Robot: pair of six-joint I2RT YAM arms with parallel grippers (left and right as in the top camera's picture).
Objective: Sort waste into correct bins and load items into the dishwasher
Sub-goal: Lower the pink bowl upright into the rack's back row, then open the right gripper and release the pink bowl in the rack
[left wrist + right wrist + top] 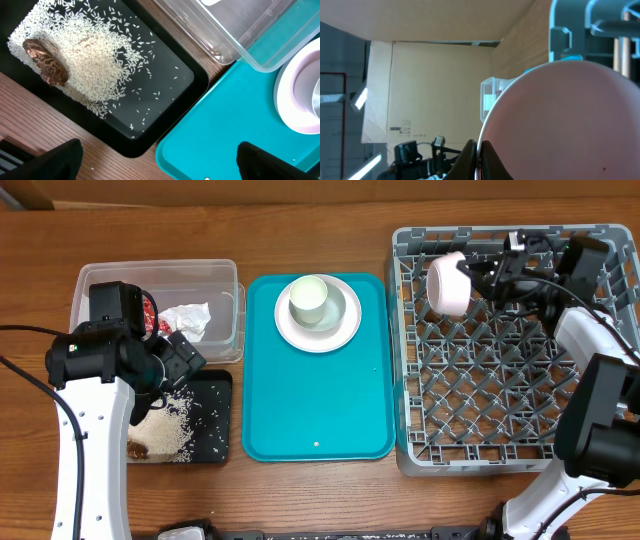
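We see right gripper [476, 277] clamped on round pink plastic bowl [447, 283]; bowl sits at its tip, over grey plastic dish rack's [402, 380] far-left corner.

The worktop [320, 490] is seen as grained wood with a satin finish. The teal tray [317, 410] and the pink bowl [448, 283] are shown in smooth, faintly shiny plastic. The black tray [165, 85] is glossy, the bin [225, 285] clear plastic, the rack [480, 370] matt grey plastic.
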